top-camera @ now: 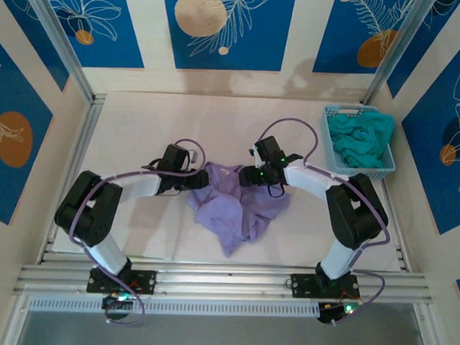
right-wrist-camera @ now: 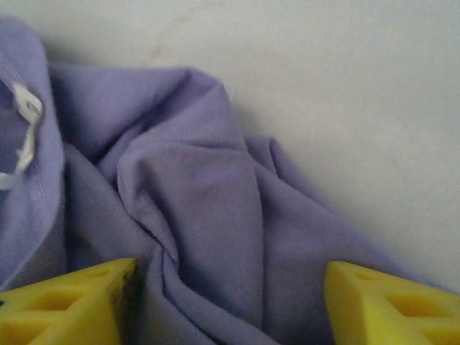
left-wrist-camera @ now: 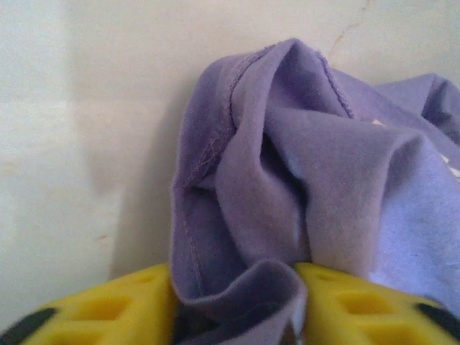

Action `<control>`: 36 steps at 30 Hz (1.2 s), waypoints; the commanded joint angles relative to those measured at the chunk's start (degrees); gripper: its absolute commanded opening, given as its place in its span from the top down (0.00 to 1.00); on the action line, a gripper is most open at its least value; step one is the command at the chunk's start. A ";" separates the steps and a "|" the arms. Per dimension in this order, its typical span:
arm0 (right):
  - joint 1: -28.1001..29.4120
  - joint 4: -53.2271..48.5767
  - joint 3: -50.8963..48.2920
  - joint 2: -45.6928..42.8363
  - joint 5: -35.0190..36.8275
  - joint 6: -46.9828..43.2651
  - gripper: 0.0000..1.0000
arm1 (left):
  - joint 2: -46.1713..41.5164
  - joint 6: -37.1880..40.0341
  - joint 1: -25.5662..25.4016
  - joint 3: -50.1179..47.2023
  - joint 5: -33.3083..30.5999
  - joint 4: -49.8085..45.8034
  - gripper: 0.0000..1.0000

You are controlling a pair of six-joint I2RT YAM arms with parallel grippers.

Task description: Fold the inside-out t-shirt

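Left gripper (left-wrist-camera: pixel 233 291) closing on a fold of a crumpled lavender t-shirt (top-camera: pixel 236 207), right gripper (right-wrist-camera: pixel 226 295) open over it.
It lies bunched mid-way across the surface (top-camera: pixel 140 123), between both arms; right fingers (right-wrist-camera: pixel 65 302) stand wide astride the fabric, holding nothing.

Pale cream flat table (top-camera: pixel 140 130), metal rails along edges. Lavender-purple cloth t-shirt (top-camera: pixel 232 211) lies crumpled in heap around table centre, nearer front edge. Light-blue slotted plastic basket (top-camera: pixel 351 110) sits at far right corner, well apart from t-shirt.
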 commanded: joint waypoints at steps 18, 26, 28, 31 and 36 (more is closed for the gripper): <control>-5.22 4.79 18.07 -5.47 -1.32 -9.08 1.00 | -5.39 2.05 5.50 17.80 0.04 -1.51 1.00; -5.60 17.66 9.67 -23.65 -5.48 -13.57 1.00 | -17.44 6.49 5.52 23.30 1.34 2.71 1.00; -5.40 21.87 2.56 -28.68 -7.58 -13.38 0.98 | -21.52 7.39 4.96 17.63 2.63 6.16 1.00; -4.17 25.07 -8.26 -34.78 -8.75 -12.97 0.95 | -26.72 8.43 4.15 6.61 3.37 9.06 1.00; -1.34 23.93 -23.16 -41.01 -4.93 -8.77 0.71 | -30.04 7.01 2.17 -10.05 4.39 10.27 0.93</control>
